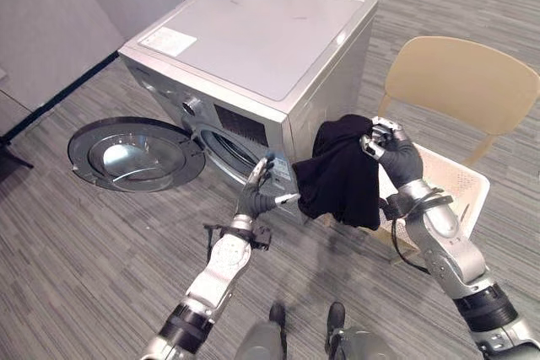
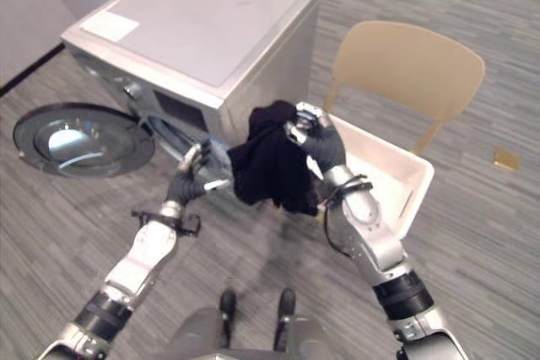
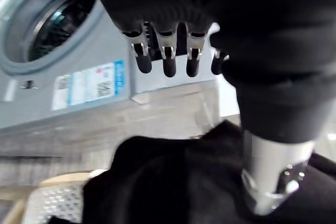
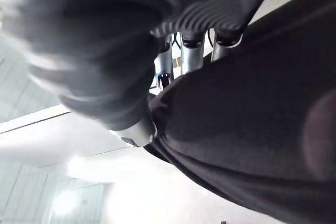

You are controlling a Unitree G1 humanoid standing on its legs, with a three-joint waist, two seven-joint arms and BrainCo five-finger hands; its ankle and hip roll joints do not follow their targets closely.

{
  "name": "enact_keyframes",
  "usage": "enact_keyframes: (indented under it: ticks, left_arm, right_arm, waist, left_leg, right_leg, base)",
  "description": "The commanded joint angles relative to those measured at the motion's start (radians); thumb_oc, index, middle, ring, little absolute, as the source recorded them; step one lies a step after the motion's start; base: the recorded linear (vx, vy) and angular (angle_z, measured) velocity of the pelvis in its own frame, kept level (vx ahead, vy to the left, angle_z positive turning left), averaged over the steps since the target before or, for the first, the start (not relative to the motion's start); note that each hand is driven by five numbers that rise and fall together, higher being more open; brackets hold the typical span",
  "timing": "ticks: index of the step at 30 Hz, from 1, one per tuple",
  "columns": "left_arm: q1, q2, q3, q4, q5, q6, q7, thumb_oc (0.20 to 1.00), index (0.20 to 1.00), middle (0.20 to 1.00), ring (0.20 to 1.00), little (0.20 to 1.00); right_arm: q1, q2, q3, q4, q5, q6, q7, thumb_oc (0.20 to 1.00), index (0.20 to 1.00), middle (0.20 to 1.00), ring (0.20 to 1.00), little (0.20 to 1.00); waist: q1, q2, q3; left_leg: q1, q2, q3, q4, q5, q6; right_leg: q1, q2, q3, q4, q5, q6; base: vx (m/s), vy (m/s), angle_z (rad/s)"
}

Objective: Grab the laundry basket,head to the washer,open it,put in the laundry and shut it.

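Fingers, right hand [image 1: 390, 147]: curled tight round the top of a black garment [image 1: 342, 173], which hangs free below them. Fingers, left hand [image 1: 256, 194]: straight and spread, thumb out, gripping nothing, their tips just short of the cloth's left edge.

Item 1, laundry: the black garment, lifted, hanging between my two hands, in front of the washer's near corner.

Item 2, laundry basket [image 1: 460, 181]: white, perforated, directly behind and below my right fingers, resting on the chair's seat.

Item 3, washer [image 1: 253, 48]: silver, beyond my left fingertips. Its door [image 1: 135, 153] is swung fully open, well off to the left of them, and the drum opening [image 1: 232, 151] sits just past them.

Item 4, tan chair [image 1: 460, 82]: under the basket.

Progress, as I judge it: basket fetched, washer reached and opened, garment picked out. Left: load it, shut the door.

View notes: the left wrist view shows the drum's dark interior and the label [image 3: 89, 83] on the front panel. The right wrist view gives me the clamp on the cloth close up.
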Motion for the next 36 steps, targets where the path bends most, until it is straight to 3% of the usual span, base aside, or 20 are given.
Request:
enact_keyframes:
  ticks: [1, 10, 11, 14, 15, 16, 17, 24, 25, 30, 36]
  left_arm:
    - [-0.028, -0.007, -0.078, 0.048, 0.096, -0.03, 0.009, 1.0, 1.0, 1.0, 1.0, 1.0]
    - [-0.21, -0.077, -0.192, 0.21, 0.147, 0.0, 0.041, 1.0, 1.0, 1.0, 1.0, 1.0]
    - [-0.235, -0.086, -0.214, 0.239, 0.169, 0.0, 0.049, 0.2, 0.2, 0.2, 0.2, 0.2]
    - [-0.216, -0.079, -0.197, 0.226, 0.16, -0.002, 0.048, 0.2, 0.2, 0.2, 0.2, 0.2]
    - [-0.189, -0.072, -0.181, 0.218, 0.153, -0.004, 0.051, 0.2, 0.2, 0.2, 0.2, 0.2]
    - [-0.188, -0.072, -0.181, 0.218, 0.153, -0.004, 0.051, 0.2, 0.2, 0.2, 0.2, 0.2]
    - [-0.174, -0.066, -0.167, 0.213, 0.15, -0.004, 0.053, 0.2, 0.2, 0.2, 0.2, 0.2]
    - [-0.03, -0.006, -0.034, 0.132, 0.082, -0.015, 0.047, 0.2, 0.2, 0.2, 0.2, 0.2]
    - [0.023, 0.02, 0.018, 0.109, 0.068, -0.022, 0.041, 0.2, 0.2, 0.2, 0.2, 0.2]
    - [0.128, 0.05, 0.116, 0.097, 0.035, -0.022, 0.023, 0.2, 0.2, 0.2, 0.2, 0.2]
    - [0.298, 0.077, 0.272, 0.196, 0.023, -0.009, -0.019, 0.2, 0.2, 0.2, 0.2, 0.2]
  right_arm:
    - [-0.057, 0.094, 0.015, -0.033, 0.024, -0.06, 0.022, 0.2, 0.2, 0.2, 0.2, 0.2]
    - [-0.149, 0.188, 0.14, -0.005, 0.121, -0.053, 0.025, 0.2, 0.2, 0.2, 0.2, 0.2]
    - [-0.163, 0.21, 0.165, -0.001, 0.152, -0.053, 0.031, 0.2, 0.2, 0.2, 0.2, 0.2]
    - [-0.148, 0.21, 0.173, -0.002, 0.157, -0.045, 0.043, 0.2, 0.2, 0.2, 0.2, 0.2]
    - [-0.118, 0.197, 0.182, 0.006, 0.156, -0.031, 0.053, 0.46, 0.46, 0.46, 0.46, 0.46]
    - [-0.118, 0.197, 0.183, 0.005, 0.156, -0.031, 0.053, 0.548, 0.548, 0.548, 0.548, 0.548]
    - [-0.097, 0.187, 0.183, 0.017, 0.148, -0.023, 0.057, 1.0, 1.0, 1.0, 1.0, 1.0]
    - [0.025, 0.102, 0.121, 0.05, 0.012, 0.017, 0.078, 1.0, 1.0, 1.0, 1.0, 1.0]
    - [0.074, 0.062, 0.074, 0.058, -0.076, 0.019, 0.078, 1.0, 1.0, 1.0, 1.0, 1.0]
    - [0.174, 0.002, -0.021, 0.083, -0.243, 0.022, 0.063, 1.0, 1.0, 1.0, 1.0, 1.0]
    - [0.359, -0.072, -0.159, 0.208, -0.483, 0.036, 0.056, 1.0, 1.0, 1.0, 1.0, 1.0]
  waist:
    - [0.007, -0.047, -0.126]
    - [0.006, -0.058, -0.144]
    - [0.005, -0.057, -0.149]
    - [0.006, -0.056, -0.153]
    - [0.008, -0.055, -0.156]
    - [0.008, -0.055, -0.156]
    - [0.01, -0.056, -0.158]
    - [0.019, -0.049, -0.167]
    - [0.021, -0.046, -0.167]
    - [0.019, -0.037, -0.17]
    - [0.015, -0.025, -0.161]
  left_leg:
    - [0.016, -0.042, -0.007, -0.176, 0.04, 0.049]
    - [0.033, -0.052, 0.005, -0.183, 0.039, 0.058]
    - [0.04, -0.054, 0.012, -0.183, 0.036, 0.063]
    - [0.045, -0.054, 0.018, -0.183, 0.035, 0.066]
    - [0.049, -0.053, 0.021, -0.183, 0.034, 0.068]
    - [0.049, -0.053, 0.021, -0.183, 0.034, 0.068]
    - [0.05, -0.053, 0.024, -0.183, 0.034, 0.068]
    - [0.057, -0.053, 0.024, -0.183, 0.035, 0.068]
    - [0.057, -0.053, 0.023, -0.183, 0.038, 0.067]
    - [0.059, -0.052, 0.022, -0.183, 0.041, 0.065]
    - [0.063, -0.049, 0.019, -0.183, 0.048, 0.065]
  right_leg:
    - [0.086, 0.001, 0.107, -0.089, -0.091, 0.153]
    - [0.085, -0.015, 0.117, -0.051, -0.093, 0.166]
    - [0.089, -0.019, 0.123, -0.049, -0.091, 0.169]
    - [0.091, -0.022, 0.128, -0.049, -0.09, 0.17]
    - [0.096, -0.025, 0.13, -0.051, -0.089, 0.171]
    - [0.096, -0.025, 0.13, -0.051, -0.089, 0.171]
    - [0.101, -0.026, 0.13, -0.054, -0.088, 0.171]
    - [0.119, -0.029, 0.127, -0.071, -0.086, 0.17]
    - [0.124, -0.029, 0.125, -0.076, -0.087, 0.171]
    - [0.128, -0.029, 0.122, -0.08, -0.087, 0.171]
    - [0.13, -0.026, 0.12, -0.076, -0.093, 0.171]
  base:
    - [0.02, 0.202, -0.03]
    - [-0.03, 0.104, -0.04]
    - [-0.03, 0.069, -0.03]
    - [0.0, 0.03, -0.12]
    - [0.01, 0.008, -0.11]
    - [0.01, 0.0, -0.07]
    - [0.01, -0.006, -0.06]
    - [0.01, -0.017, -0.04]
    - [0.01, -0.039, -0.01]
    - [0.01, -0.023, 0.0]
    - [0.01, -0.034, 0.0]
